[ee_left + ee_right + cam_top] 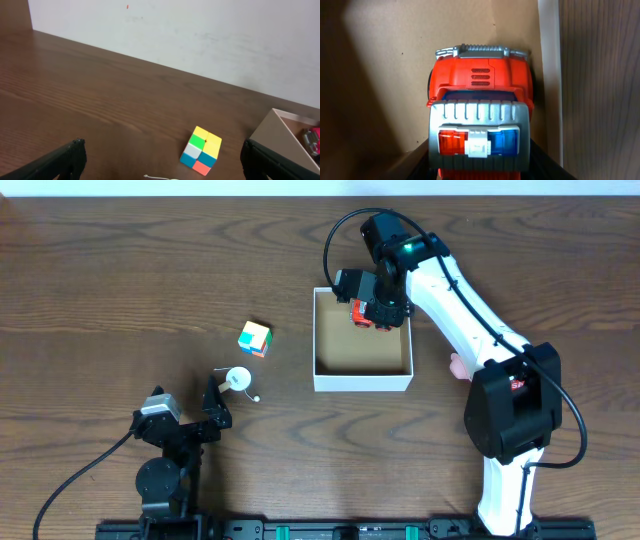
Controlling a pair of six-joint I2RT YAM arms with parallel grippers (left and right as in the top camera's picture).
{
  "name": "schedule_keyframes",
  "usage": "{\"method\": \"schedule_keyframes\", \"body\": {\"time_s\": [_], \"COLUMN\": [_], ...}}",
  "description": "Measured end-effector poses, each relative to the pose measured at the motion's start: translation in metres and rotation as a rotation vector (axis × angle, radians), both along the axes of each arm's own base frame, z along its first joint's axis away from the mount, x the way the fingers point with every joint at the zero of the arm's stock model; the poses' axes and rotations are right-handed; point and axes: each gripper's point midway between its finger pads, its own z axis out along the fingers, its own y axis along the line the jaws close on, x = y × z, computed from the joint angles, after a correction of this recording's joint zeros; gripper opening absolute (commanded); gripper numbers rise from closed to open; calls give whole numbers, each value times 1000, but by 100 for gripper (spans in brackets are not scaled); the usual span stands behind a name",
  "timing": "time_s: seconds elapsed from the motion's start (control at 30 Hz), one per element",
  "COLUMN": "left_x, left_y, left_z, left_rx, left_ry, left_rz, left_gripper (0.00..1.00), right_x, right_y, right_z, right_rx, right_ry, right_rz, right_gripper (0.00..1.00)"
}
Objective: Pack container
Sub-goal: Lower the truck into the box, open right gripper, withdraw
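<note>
Your right claw [369, 311] is clamped on the red toy truck [479, 115] at the container's [362, 383] upper side, probably to set it inside; left claw [217, 403] sits wide apart, empty.

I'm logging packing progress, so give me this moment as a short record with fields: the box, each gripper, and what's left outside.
box: open container, white walls, brown inside
right gripper: closed on a red toy truck, at the box's top side in the overhead view
truck released: no
left gripper: open, empty
outside box: puzzle cube and small white round toy, both on the table left of the box
</note>
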Motion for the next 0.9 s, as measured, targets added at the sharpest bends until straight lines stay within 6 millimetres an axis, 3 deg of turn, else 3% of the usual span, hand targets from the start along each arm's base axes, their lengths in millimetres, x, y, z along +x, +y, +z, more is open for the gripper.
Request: {"method": "schedule_keyframes", "body": {"time_s": [0.2, 0.43, 0.77, 0.9], "left_x": [0, 0, 0, 0], "left_y": [0, 0, 0, 0], "left_z": [0, 0, 0, 0], "left_rx": [0, 0, 0, 0], "left_ry": [0, 0, 0, 0], "left_rz": [0, 0, 0, 0], "left_gripper": [98, 98, 98, 98], "right_x": [-1, -2, -1, -1], "right_y": [1, 1, 0, -3], "right_z": [-3, -22, -22, -23], "right_rx": [3, -11, -10, -9], "right_ry": [8, 49, 49, 53], "right_rz": [1, 2, -1, -8], "right_gripper": [23, 23, 24, 32]}}
